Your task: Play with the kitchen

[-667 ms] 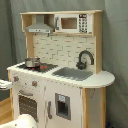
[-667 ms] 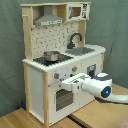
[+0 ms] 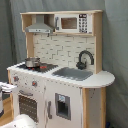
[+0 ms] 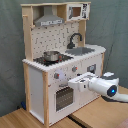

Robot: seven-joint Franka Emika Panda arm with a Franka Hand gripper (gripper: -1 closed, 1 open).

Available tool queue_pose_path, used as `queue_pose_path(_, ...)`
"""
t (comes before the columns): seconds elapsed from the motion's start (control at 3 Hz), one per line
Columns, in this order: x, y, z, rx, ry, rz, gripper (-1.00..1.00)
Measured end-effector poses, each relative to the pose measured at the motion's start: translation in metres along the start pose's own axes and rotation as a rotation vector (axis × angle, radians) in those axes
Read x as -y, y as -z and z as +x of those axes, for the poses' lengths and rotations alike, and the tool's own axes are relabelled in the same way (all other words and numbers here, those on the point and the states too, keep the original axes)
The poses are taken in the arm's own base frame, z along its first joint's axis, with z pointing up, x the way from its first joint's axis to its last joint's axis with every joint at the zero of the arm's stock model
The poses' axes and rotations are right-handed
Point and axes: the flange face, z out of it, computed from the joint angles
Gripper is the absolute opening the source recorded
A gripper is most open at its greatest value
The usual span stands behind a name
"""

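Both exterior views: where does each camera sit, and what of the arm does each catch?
First exterior view: in front of the kitchen, off toward its sink end; only a sliver of the arm at the first exterior view's left edge.
Second exterior view: off the stove end; the arm's white wrist and gripper reach toward the oven door.
Shared: pot, faucet, hood, microwave.

Grey curtain backdrop (image 4: 10,50) far behind, wooden tabletop (image 4: 30,120) in the near foreground, small metal pot (image 3: 32,62) on the stove
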Motion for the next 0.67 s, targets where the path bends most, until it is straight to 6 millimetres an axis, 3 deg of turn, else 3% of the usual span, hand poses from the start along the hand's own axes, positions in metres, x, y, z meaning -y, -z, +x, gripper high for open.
queue_pose_path(0.67, 0.052, -0.001, -0.041, 0.046, -0.007, 0.067, 1.0)
